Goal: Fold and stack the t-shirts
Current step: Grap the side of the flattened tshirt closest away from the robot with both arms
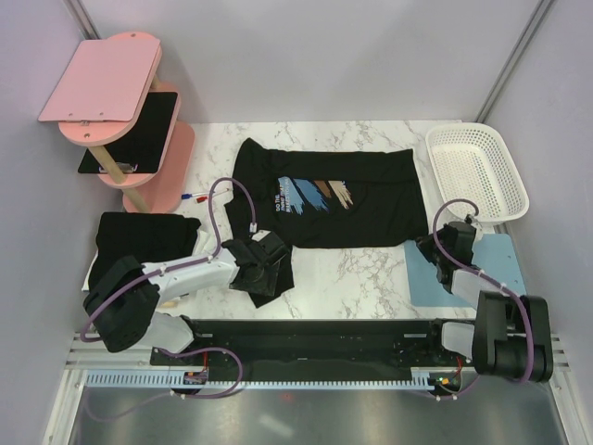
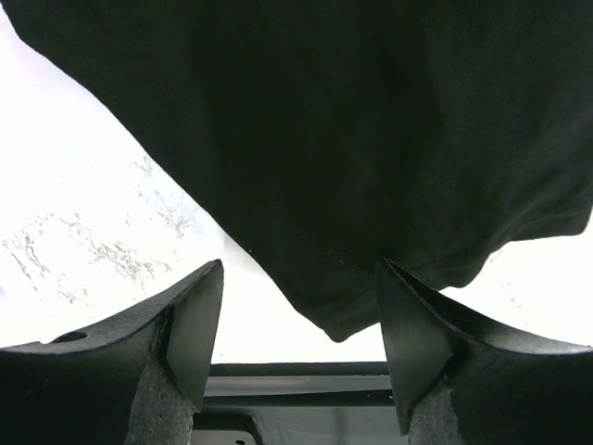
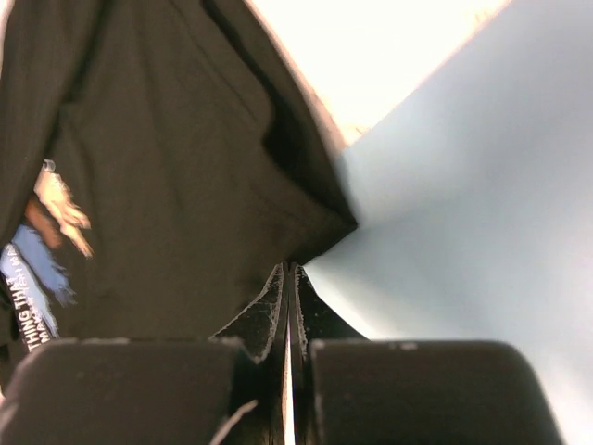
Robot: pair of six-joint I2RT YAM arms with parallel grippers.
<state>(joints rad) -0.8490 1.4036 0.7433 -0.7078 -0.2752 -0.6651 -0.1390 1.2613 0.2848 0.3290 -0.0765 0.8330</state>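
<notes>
Nearest, the left gripper (image 2: pixel 296 271) hangs with its jaws spread wide over a sleeve tip of the printed t-shirt (image 1: pixel 324 199), gripping nothing. The right gripper (image 3: pixel 289 276) shows jaws pressed flat together at the shirt's near hem corner, beside the light blue mat (image 1: pixel 508 261); whether cloth is pinched is unclear. The shirt lies partly folded, print up, in the middle of the desk (image 1: pixel 361 273). A second black t-shirt (image 1: pixel 139 236) lies folded at the left. Farther back stand a white basket (image 1: pixel 477 171) and a pink shelf stand (image 1: pixel 116 93).
</notes>
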